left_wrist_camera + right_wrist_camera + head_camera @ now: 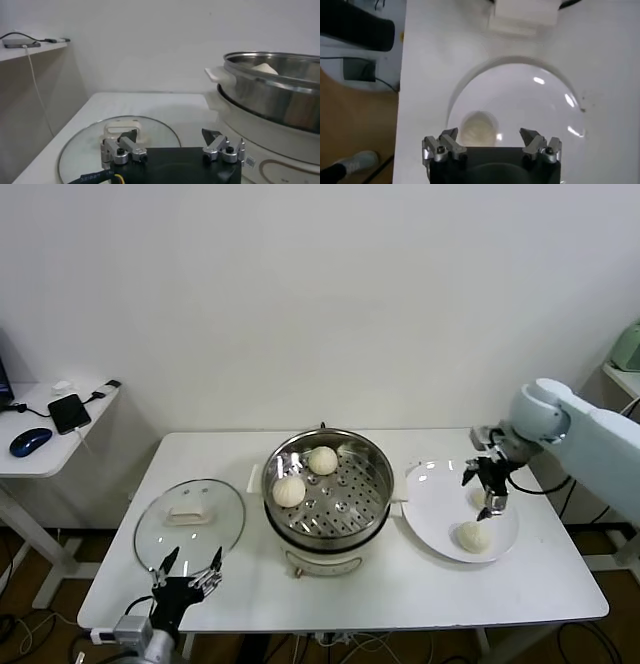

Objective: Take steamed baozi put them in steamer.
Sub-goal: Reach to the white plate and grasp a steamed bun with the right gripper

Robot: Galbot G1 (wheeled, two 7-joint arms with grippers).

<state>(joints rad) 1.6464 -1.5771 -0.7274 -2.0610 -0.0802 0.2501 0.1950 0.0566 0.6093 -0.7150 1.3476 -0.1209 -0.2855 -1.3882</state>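
The left hand is parked open at the worktop's front-left corner; the right hand, open and empty, is best centred over a baozi on the plate before closing.

No text, label, brand or number can be read anywhere, except some digits on the black cable at the left gripper.

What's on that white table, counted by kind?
Baozi in the steamer: 2
Baozi on the plate: 2
Steamer: 1
Plate: 1
Glass lid: 1
Total: 7
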